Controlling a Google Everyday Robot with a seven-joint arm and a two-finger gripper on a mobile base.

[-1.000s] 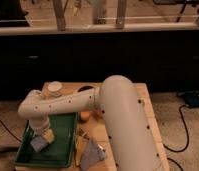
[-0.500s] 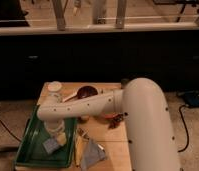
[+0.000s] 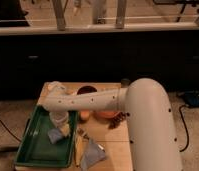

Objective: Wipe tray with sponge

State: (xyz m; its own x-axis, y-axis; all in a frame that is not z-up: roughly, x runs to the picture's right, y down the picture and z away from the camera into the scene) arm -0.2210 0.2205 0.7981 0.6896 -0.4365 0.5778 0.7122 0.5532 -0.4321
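- At the near left, one green tray (image 3: 33,150) is seen lying on the wooden tabletop (image 3: 106,136), with its long side running away from the camera.
- Just right of the tray, one crumpled grey-blue cloth (image 3: 93,153) is seen on the tabletop. A pale, narrow item is wedged between the cloth and the tray wall, and what it is cannot be told.
- One sponge (image 3: 55,135), bluish, is found inside the tray at its far right part, directly under the pincer (image 3: 62,126).
- One pincer is counted. It is pointed down into the tray and held at the sponge. It is shut, but whether it is pinching the sponge cannot be told, since the tip is merged with the sponge and a yellowish patch beside it.
- One white arm (image 3: 93,100) is stretched leftward across the tabletop from its bulky base at the right.
- Behind the arm, one orange dish (image 3: 107,114) and one dark bowl (image 3: 86,90) are made out, with a few small dark bits beside the dish.
- Several risks are judged from here:
  - The sponge could be lost mid-stroke if it is only pressed and not gripped.
  - The light tray could be dragged or tipped if too much downward force is applied near its right wall.
  - The cloth or the pale item could be swept off the tabletop if a stroke is carried over the wall.
  - The dish and bowl could be knocked by the low forearm if it is swung back.
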